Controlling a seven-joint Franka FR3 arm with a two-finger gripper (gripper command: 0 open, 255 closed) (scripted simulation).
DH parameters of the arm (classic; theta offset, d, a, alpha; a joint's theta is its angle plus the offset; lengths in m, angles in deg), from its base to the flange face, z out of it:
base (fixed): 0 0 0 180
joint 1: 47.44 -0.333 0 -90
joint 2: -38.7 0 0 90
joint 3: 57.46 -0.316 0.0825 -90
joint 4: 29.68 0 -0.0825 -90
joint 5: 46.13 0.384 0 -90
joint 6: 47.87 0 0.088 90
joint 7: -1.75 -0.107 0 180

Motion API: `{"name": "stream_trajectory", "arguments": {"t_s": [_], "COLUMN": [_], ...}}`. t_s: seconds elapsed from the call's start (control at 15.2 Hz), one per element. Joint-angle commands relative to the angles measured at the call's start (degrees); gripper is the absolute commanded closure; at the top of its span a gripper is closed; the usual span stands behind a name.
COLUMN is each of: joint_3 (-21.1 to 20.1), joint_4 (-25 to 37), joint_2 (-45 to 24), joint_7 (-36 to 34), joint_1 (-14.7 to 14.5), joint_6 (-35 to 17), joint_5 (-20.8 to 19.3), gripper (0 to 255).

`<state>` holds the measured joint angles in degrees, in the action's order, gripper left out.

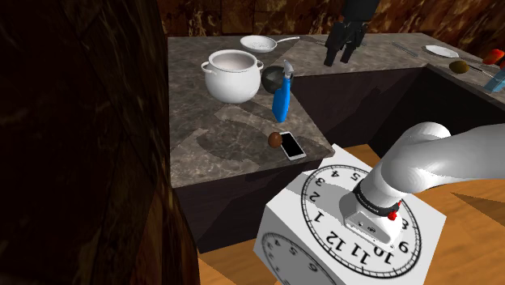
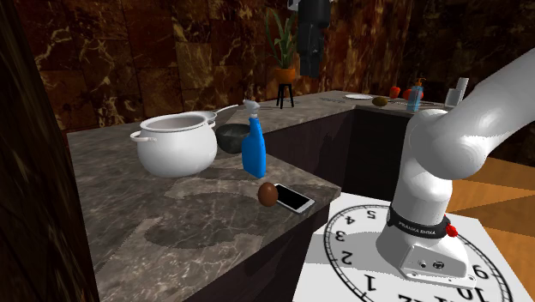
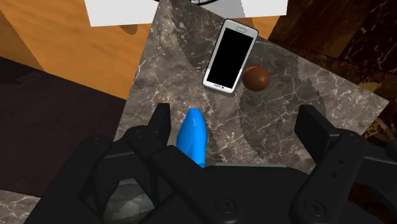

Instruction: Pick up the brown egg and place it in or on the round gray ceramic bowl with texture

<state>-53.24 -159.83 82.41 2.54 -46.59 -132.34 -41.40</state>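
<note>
Landmark: blue spray bottle (image 2: 254, 154) with pale trigger head, upright on dark marbled table (image 2: 171, 236).
Egg (image 2: 267, 194): brown, lying on table near spray bottle but apart from it, toward table's corner; not in contact with tool (image 3: 235, 127).
Phone (image 2: 294, 199): white-edged with black screen, flat on table, just beside egg and slightly farther from spray bottle; touching egg or not, cannot tell.
Bowl (image 2: 231, 137): round, dark grey, just beside spray bottle on side away from egg.
Pot (image 2: 176, 144): white, two-handled, open-topped, beyond bowl from spray bottle.
Tool: black, released, fingers (image 3: 159, 124) spread wide with nothing between them; held well above spray bottle, pointing down at table; in wrist view, blue body of spray bottle close by one finger, egg and phone farther out.
Stand (image 1: 324, 210): white box printed with clock faces, off table's corner, past egg and phone from spray bottle.
Arm (image 1: 429, 158): white, rising from stand.
</note>
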Motion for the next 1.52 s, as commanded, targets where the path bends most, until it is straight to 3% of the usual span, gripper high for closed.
{"name": "stream_trajectory", "arguments": {"t_s": [0.0,0.73,1.39,1.45], "joint_3": [0.00,-7.99,-16.44,-16.66], "joint_4": [0.00,-20.08,-30.21,-30.33], "joint_2": [0.00,0.73,-11.85,-12.33], "joint_7": [0.00,-0.87,-3.33,-3.44], "joint_1": [0.00,-4.07,-7.65,-7.68], "joint_6": [0.00,-24.52,-51.57,-52.28], "joint_5": [0.00,2.01,2.99,2.94], "gripper": [0,0,0,0]}}
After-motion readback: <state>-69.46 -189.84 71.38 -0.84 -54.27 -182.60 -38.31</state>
